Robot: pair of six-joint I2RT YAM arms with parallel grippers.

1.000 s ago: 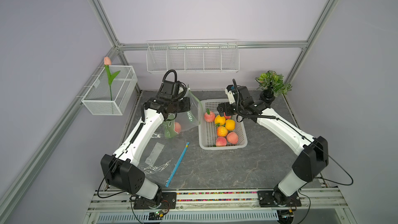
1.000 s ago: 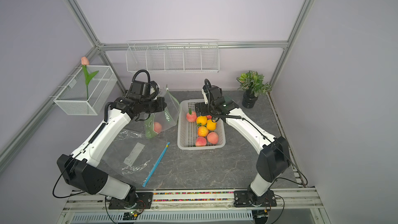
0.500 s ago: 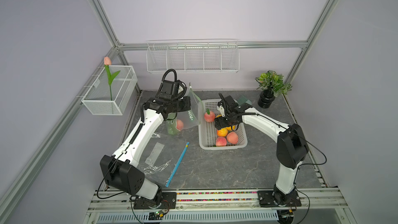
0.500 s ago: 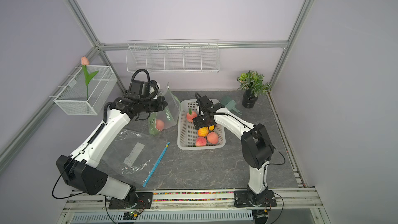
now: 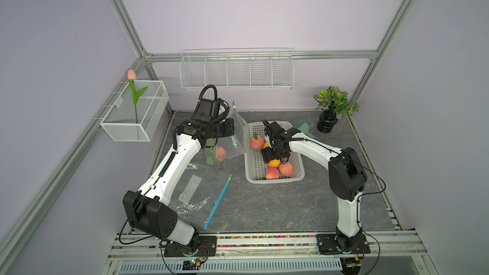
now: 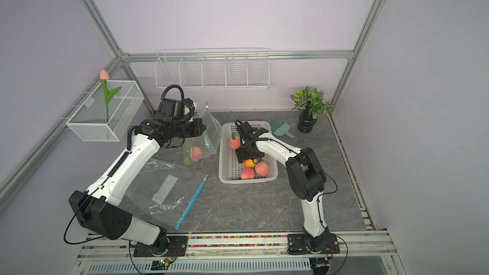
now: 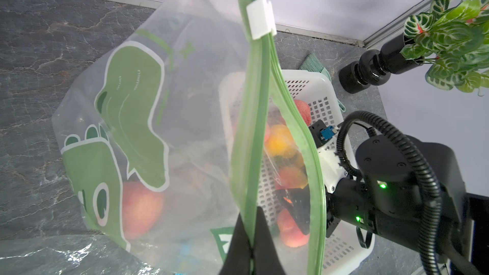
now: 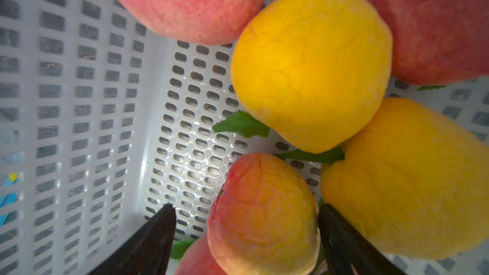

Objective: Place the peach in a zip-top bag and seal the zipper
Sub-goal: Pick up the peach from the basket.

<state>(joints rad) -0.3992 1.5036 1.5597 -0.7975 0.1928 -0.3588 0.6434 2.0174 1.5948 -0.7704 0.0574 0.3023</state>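
Peach [image 7: 140, 207] lies inside the zip-top bag [image 7: 185, 96], the left gripper [image 7: 250, 216] pinches its open zipper [image 7: 251, 117], and the right gripper [image 8: 246, 208] spreads wide around an orange peach [image 8: 264, 215] in the white basket [image 8: 79, 101].

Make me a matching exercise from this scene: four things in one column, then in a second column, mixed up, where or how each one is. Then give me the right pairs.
Column one
1. left claw
2. right claw
3. clear bag with the blue zipper
4. potted plant

Column two
A. lying flat on the table
B. open, astride an orange-red peach in the basket
C. standing at the table's far edge
D. shut on the rim of the green bag

Pairs: 1-D, 2-B, 3-A, 4-C
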